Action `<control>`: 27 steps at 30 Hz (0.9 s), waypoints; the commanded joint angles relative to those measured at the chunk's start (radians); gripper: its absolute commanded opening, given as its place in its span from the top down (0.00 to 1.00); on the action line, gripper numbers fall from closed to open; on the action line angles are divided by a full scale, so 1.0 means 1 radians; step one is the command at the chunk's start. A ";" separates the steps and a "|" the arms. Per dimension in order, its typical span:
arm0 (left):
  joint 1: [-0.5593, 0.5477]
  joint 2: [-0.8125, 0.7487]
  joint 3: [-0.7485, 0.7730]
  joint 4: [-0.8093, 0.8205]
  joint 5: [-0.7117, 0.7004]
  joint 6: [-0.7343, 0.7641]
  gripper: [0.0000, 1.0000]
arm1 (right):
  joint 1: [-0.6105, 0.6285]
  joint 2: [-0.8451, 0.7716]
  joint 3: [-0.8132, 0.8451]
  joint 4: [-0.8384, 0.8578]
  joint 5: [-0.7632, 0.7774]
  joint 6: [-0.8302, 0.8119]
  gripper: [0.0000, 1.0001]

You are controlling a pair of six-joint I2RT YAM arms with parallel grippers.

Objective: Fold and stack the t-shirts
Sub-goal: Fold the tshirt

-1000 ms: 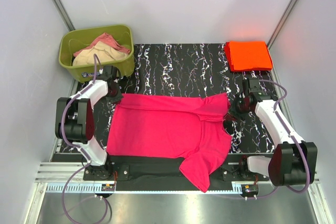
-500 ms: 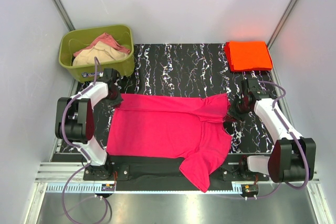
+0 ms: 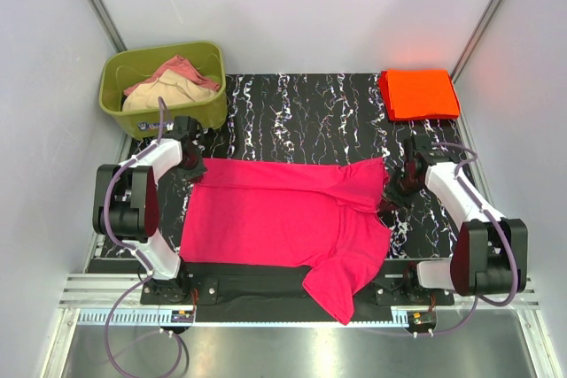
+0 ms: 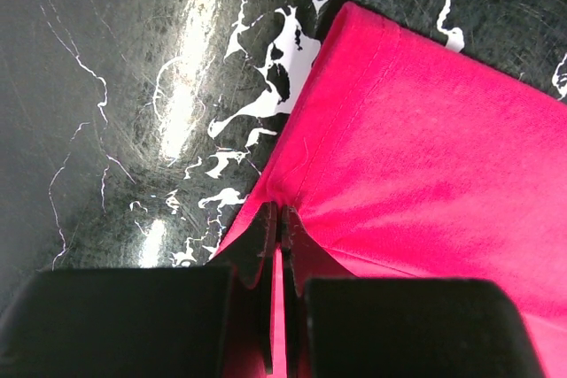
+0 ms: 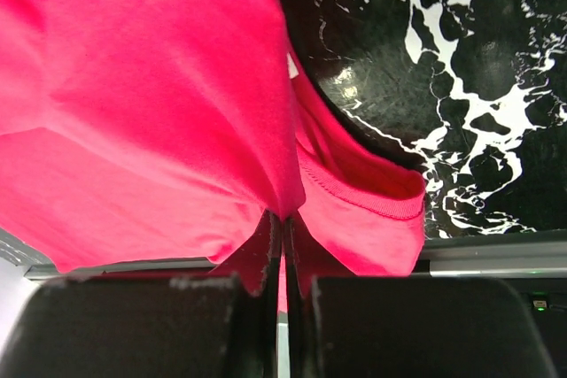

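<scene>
Where the pink t-shirt (image 3: 283,219) lies: spread sideways over the near half of the black marbled table (image 3: 301,112), between my 2 arms, with 1 sleeve (image 3: 341,294) hanging over the near edge.
Left gripper (image 4: 282,219): my fingers are pressed together on the shirt's edge, just beside its far-left corner, with a thin fold of cloth squeezed between them (the wrist view shows no gap).
Right gripper (image 5: 283,223): clamped the same way on a bunch of pink cloth at the shirt's far-right end. A stitched hem curls just beside my fingers, and the cloth there seems raised a little off the table.
Orange t-shirt (image 3: 418,93): already a neat folded rectangle at the far-right corner of the table, well apart from the pink one.
Olive tub (image 3: 120,104): at the far-left corner, holding pale and pinkish cloth. I judge it has no part in this step.
Step in hand: by my reading, this is the lengthwise fold of shirt 2 of 2. The far edge is gripped at both ends and is already folded over onto the body.
Next move calls for: opening both grippers to let go of the folded-over strip, then moving the arms away. I need to leave it lying square. The dangling sleeve will need bringing in before the shirt can go on the orange one.
</scene>
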 commanded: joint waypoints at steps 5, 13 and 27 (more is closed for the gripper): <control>0.009 -0.046 0.001 -0.002 -0.018 -0.011 0.91 | -0.009 0.074 -0.039 -0.033 -0.050 0.014 0.91; 0.012 -0.162 0.040 -0.081 -0.001 -0.002 0.54 | -0.026 0.034 0.123 -0.136 -0.009 -0.083 0.31; 0.006 -0.006 0.140 0.066 0.243 -0.044 0.66 | -0.144 0.453 0.522 0.079 0.022 -0.204 0.46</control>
